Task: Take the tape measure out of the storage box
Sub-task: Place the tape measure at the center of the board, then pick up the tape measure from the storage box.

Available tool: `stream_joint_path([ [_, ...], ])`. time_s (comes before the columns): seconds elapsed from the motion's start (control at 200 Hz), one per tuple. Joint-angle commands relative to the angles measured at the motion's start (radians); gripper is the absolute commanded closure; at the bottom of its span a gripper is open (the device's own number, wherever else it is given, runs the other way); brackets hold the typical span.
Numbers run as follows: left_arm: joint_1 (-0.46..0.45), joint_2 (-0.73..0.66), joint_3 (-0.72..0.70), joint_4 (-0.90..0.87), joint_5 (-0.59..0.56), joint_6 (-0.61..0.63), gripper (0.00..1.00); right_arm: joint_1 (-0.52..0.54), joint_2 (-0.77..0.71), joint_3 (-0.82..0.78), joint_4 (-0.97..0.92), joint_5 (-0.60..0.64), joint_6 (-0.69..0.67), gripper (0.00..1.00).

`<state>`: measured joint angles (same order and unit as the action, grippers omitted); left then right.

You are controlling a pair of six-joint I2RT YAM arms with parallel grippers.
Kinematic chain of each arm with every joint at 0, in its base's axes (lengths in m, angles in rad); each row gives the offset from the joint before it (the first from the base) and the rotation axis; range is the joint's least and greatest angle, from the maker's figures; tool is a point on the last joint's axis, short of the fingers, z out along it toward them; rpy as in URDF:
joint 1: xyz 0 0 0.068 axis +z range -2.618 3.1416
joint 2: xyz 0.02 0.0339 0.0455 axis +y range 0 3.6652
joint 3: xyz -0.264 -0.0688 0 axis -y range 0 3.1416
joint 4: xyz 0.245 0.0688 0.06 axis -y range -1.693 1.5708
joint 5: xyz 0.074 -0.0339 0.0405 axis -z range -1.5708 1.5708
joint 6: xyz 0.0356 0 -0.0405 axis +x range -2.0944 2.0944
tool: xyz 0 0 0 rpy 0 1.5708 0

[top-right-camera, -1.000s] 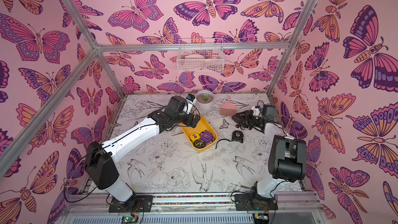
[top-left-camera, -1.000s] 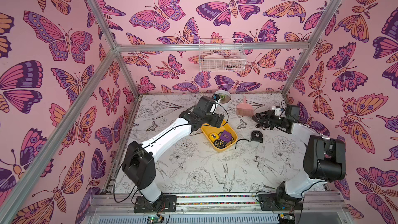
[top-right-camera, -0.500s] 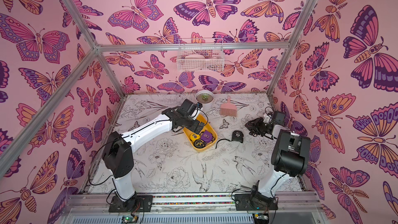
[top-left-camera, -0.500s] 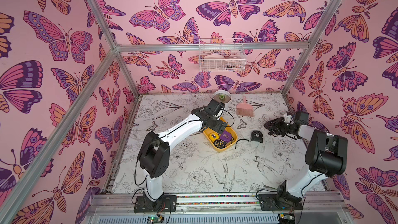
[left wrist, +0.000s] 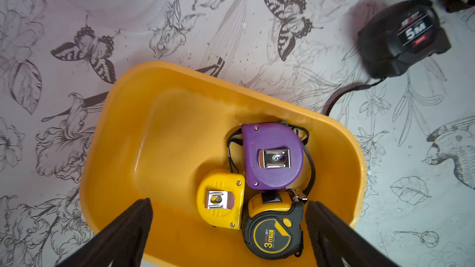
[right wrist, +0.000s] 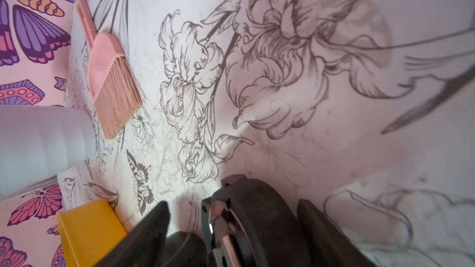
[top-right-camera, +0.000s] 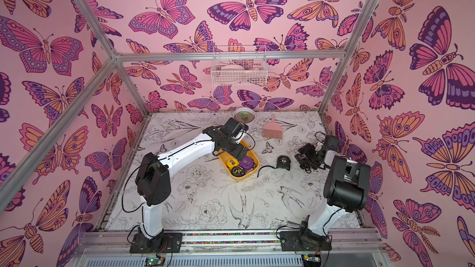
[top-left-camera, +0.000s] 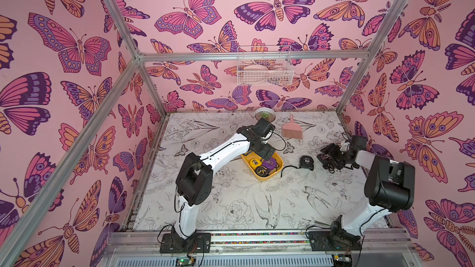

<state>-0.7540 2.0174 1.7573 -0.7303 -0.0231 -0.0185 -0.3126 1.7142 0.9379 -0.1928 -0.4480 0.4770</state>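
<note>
Logging both top views first: the storage box (top-left-camera: 266, 178) sits angled near the middle of the worktop (top-left-camera: 231, 201). The left gripper (top-left-camera: 268, 154) hangs over the box. The black tape measure (top-left-camera: 307, 163) lies on the worktop just right of the box, outside it and apart from it. The right gripper (top-left-camera: 324, 157) is just right of that tape measure and points left at it; contact cannot be judged from here. On the far side lie a pink brush (top-left-camera: 292, 130) and a potted plant (top-left-camera: 264, 115). A white wire basket (top-left-camera: 264, 73) hangs on the far wall.

Left wrist view: the left gripper's fingers (left wrist: 128, 227) stand wide apart above the box, open and gripping nothing. Huddled at one end of the box, touching one another:
- a purple tape measure (left wrist: 272, 155)
- a small yellow tape measure (left wrist: 221, 199)
- a black-and-yellow tape measure (left wrist: 272, 232)

The black tape measure, marked 5M, rests on the worktop outside the box. A thin cord (left wrist: 358, 87) trails from it toward the box.

Right wrist view: the right gripper's fingers (right wrist: 144, 235) are spread wide. Another black tape measure sits between them, with a gap showing beside one finger. The gripper reads open, not clamped. A corner of the box and the brush show beyond.
</note>
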Motion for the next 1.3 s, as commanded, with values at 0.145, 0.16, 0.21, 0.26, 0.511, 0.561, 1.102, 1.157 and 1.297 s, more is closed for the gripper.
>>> stream_joint_path([
  [0.145,-0.020,0.072,0.044,-0.069,0.011,0.058,0.00,0.004,-0.237,-0.008,-0.127,0.208,-0.047,0.01],
  [0.16,-0.021,0.076,0.046,-0.068,0.014,0.063,0.01,0.006,-0.257,-0.007,-0.133,0.218,-0.049,0.01],
  [0.21,-0.026,0.091,0.060,-0.069,0.021,0.070,0.00,0.018,-0.313,-0.001,-0.155,0.250,-0.061,0.01],
  [0.26,-0.029,0.113,0.079,-0.069,0.039,0.074,0.01,0.029,-0.353,0.004,-0.165,0.242,-0.069,0.01],
  [0.511,-0.044,0.220,0.173,-0.094,0.127,0.072,0.01,0.137,-0.453,0.002,-0.243,0.231,-0.060,0.01],
  [0.561,-0.045,0.245,0.191,-0.103,0.127,0.069,0.00,0.156,-0.466,-0.002,-0.261,0.231,-0.059,0.01],
  [1.102,-0.054,0.348,0.205,-0.136,-0.030,0.031,0.06,0.204,-0.581,0.008,-0.343,0.248,-0.085,0.01],
  [1.157,-0.053,0.346,0.206,-0.135,-0.050,0.023,0.10,0.204,-0.584,0.004,-0.339,0.245,-0.082,0.01],
  [1.297,-0.051,0.348,0.212,-0.127,-0.054,0.014,0.17,0.210,-0.587,-0.011,-0.332,0.236,-0.077,0.01],
])
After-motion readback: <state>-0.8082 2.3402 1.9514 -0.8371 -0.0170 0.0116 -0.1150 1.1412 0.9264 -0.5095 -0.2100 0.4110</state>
